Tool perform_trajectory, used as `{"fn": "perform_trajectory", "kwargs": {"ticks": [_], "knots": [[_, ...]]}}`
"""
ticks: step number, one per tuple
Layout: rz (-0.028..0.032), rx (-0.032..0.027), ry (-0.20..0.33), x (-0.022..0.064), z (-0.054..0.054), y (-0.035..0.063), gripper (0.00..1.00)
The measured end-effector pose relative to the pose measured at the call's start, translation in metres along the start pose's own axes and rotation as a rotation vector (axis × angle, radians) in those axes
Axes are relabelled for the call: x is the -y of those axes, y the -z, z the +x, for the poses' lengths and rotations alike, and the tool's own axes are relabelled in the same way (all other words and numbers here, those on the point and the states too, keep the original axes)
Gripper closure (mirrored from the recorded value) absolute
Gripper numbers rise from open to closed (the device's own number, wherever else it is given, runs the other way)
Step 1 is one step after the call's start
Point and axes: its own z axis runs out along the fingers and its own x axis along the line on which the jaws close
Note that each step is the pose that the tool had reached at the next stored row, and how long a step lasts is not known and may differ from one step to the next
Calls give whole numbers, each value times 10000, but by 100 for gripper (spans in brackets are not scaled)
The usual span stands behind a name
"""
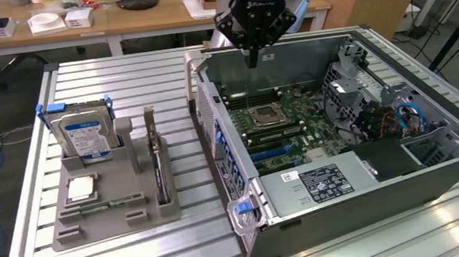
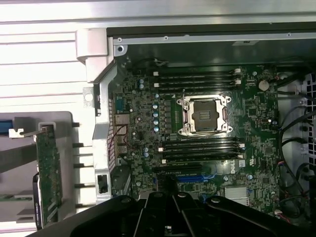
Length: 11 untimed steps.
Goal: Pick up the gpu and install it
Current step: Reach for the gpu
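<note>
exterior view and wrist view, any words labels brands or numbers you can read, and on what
Nothing can be read for sure.
Hard drive label: blue and white, print too small.
Power supply label: blurred.
White sticker beside it: blurred.
Motherboard markings: too small.

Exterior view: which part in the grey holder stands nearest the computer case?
The thin dark card, upright on the holder's side toward the case; the labelled hard drive stands farther off.
</note>
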Motion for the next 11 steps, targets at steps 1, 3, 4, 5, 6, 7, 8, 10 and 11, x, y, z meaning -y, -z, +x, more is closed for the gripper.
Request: {"fn": "perform_trajectory", "kwargs": {"ticks": [1, 3, 4, 5, 6, 7, 8, 10, 11], "knots": [[0, 0, 0, 0, 3, 0, 89], [1, 0, 1, 1, 9, 0, 89], [0, 0, 1, 1, 11, 0, 89], [0, -1, -1, 1, 16, 0, 89], [1, 0, 0, 2, 20, 0, 89], [0, 0, 0, 2, 24, 0, 89], [0, 0, 0, 2, 29, 0, 89], [1, 0, 0, 3, 41, 0, 89], [1, 0, 0, 3, 46, 0, 89]]}}
